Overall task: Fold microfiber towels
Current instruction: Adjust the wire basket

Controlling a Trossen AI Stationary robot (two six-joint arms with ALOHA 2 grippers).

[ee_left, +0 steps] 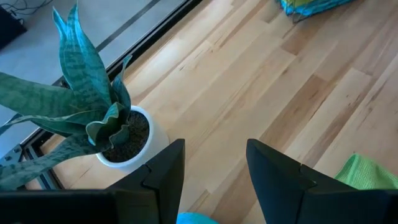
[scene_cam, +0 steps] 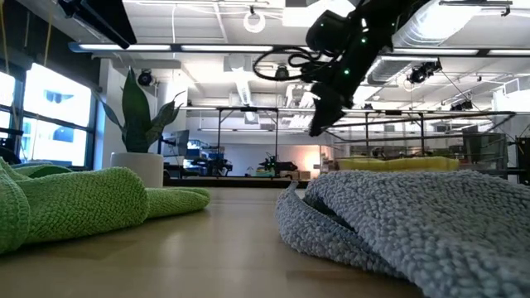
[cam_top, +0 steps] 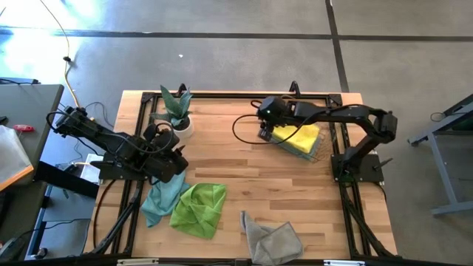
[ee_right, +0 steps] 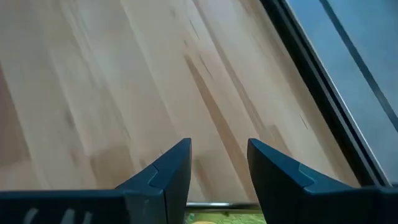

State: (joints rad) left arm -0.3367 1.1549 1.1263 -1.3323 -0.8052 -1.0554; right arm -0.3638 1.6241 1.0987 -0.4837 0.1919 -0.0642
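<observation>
A teal-blue towel (cam_top: 161, 198) and a lime green towel (cam_top: 198, 210) lie crumpled side by side on the table's near left. A grey towel (cam_top: 272, 238) lies rumpled at the near edge. A yellow towel (cam_top: 300, 138) lies in the wire basket (cam_top: 323, 144) at the far right, on top of a teal one. My left gripper (cam_top: 171, 164) hovers open just beyond the teal-blue towel's far end, with bare wood between its fingers (ee_left: 168, 168). My right gripper (cam_top: 266, 135) hangs open above the basket's left rim, pointing down at bare wood (ee_right: 219, 149).
A potted plant (cam_top: 177, 111) in a white pot stands at the far left, close to my left gripper. A black frame (cam_top: 244, 94) runs along the table's far edge and sides. Bare wood (cam_top: 244, 174) lies in the table's middle.
</observation>
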